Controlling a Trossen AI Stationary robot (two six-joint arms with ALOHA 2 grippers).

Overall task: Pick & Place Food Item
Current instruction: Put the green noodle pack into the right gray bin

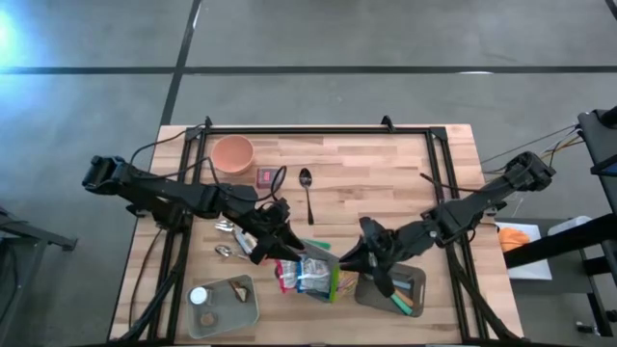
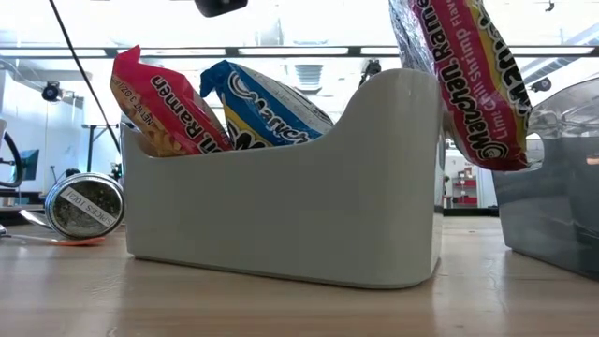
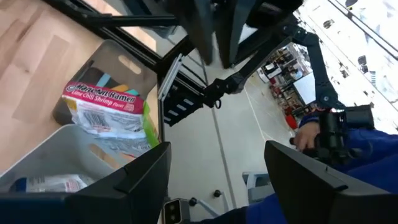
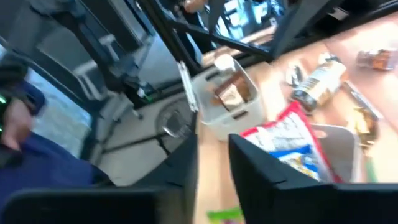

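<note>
The crinkly red-and-silver lime chili shrimp ramen packet (image 2: 463, 80) hangs upright over one end of the pale grey plastic bin (image 2: 281, 206). It seems to dangle from the right gripper (image 1: 353, 258), jaws narrow. The left gripper (image 1: 273, 238) hovers just beside it, jaws wide, empty.

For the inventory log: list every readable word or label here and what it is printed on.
"Maruchan Ramen ... Lime Chili Shrimp": hanging ramen packet.
"Ramen": red packet in the white bin.
"Lime Chili Shrimp": green-edged packet, brand line above blurred.
Blue packet: lettering cut off.
Round tin: lid text too small to read.
</note>
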